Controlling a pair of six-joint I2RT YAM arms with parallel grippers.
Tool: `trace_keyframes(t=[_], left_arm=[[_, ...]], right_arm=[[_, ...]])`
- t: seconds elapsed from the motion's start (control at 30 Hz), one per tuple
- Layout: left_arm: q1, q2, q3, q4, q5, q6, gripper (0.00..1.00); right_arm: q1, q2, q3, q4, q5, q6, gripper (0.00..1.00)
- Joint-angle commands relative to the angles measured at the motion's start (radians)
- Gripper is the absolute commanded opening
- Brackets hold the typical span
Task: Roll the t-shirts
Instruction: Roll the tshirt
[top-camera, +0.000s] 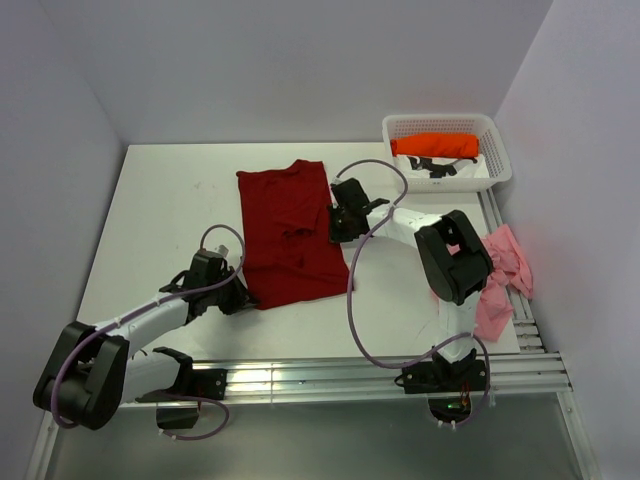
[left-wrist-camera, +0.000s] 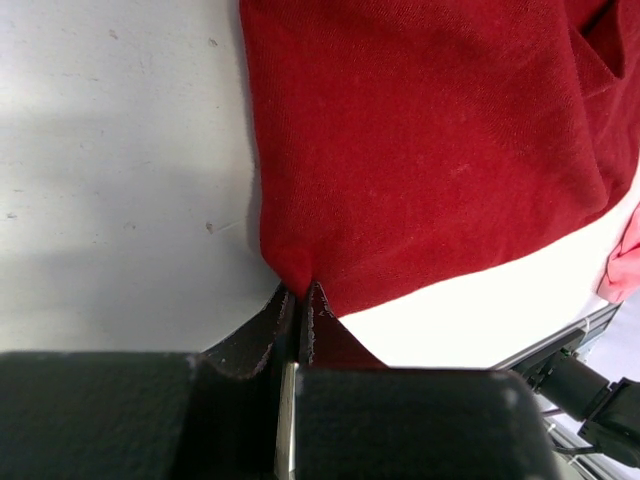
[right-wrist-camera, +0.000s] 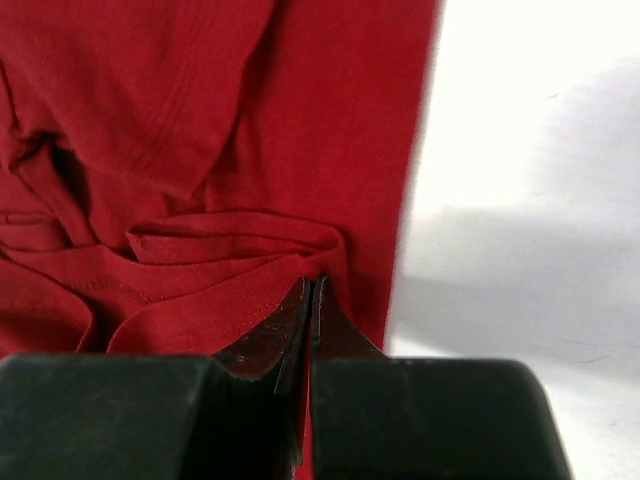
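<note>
- Pinching near-left corner of dark red t-shirt (top-camera: 290, 235), left gripper (left-wrist-camera: 303, 291) clamped on the fabric.
- Right gripper (right-wrist-camera: 312, 286) clamped on a bunched fold at the shirt's right edge.
- Shirt lies mostly flat on the table (top-camera: 170, 215); judged step: straightening before rolling.
- Next move calls for even tension, no slipping.

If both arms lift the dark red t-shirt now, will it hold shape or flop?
Probably floppy: the dark red t-shirt bunches into soft folds at the right gripper. It would likely sag between grips, since the left gripper pinches only a corner. Pushed, it looks apt to wrinkle rather than slide.
</note>
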Motion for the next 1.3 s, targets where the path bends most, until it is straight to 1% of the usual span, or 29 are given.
trace_keyframes(t=[0.0, 0.07, 0.37, 0.7, 0.73, 0.77, 0.83, 0.87, 0.93, 1.03, 1.1, 1.17, 1.27], left_arm=[[-0.005, -0.015, -0.022, -0.025, -0.044, 0.014, 0.02], [-0.005, -0.015, -0.022, -0.026, -0.046, 0.014, 0.02], [-0.010, -0.012, -0.032, -0.025, -0.053, 0.013, 0.01], [-0.019, -0.024, -0.044, -0.032, -0.067, -0.003, 0.03], [-0.019, -0.029, -0.044, -0.037, -0.067, -0.004, 0.04], [-0.019, -0.033, -0.042, -0.041, -0.069, -0.006, 0.05], [-0.021, -0.047, -0.038, -0.049, -0.072, -0.007, 0.07], [-0.021, -0.050, -0.035, -0.052, -0.073, -0.007, 0.07], [-0.021, -0.047, -0.024, -0.057, -0.079, -0.006, 0.06], [-0.021, -0.034, -0.018, -0.057, -0.079, -0.004, 0.06], [-0.022, -0.023, -0.019, -0.051, -0.079, -0.004, 0.06], [-0.022, -0.018, -0.021, -0.046, -0.081, -0.004, 0.06], [-0.025, -0.015, -0.022, -0.040, -0.084, -0.006, 0.05]], right_arm=[[-0.048, -0.033, 0.041, 0.048, -0.063, 0.036, 0.00], [-0.070, -0.034, 0.032, 0.063, -0.086, 0.049, 0.00], [-0.115, -0.062, -0.023, 0.118, -0.098, 0.095, 0.00], [-0.147, -0.013, -0.033, 0.130, -0.130, 0.130, 0.00], [-0.147, -0.014, -0.034, 0.138, -0.135, 0.125, 0.04], [-0.146, -0.020, -0.046, 0.146, -0.147, 0.124, 0.12], [-0.149, -0.055, -0.060, 0.164, -0.150, 0.112, 0.22], [-0.143, -0.084, -0.065, 0.158, -0.130, 0.105, 0.31], [-0.131, -0.109, -0.056, 0.118, -0.098, 0.079, 0.36], [-0.078, -0.155, -0.033, 0.056, 0.001, 0.044, 0.42], [-0.020, -0.174, -0.019, 0.029, 0.053, 0.027, 0.42], [0.021, -0.180, -0.005, -0.004, 0.065, 0.023, 0.42], [0.084, -0.148, 0.027, -0.047, 0.040, 0.024, 0.43]])
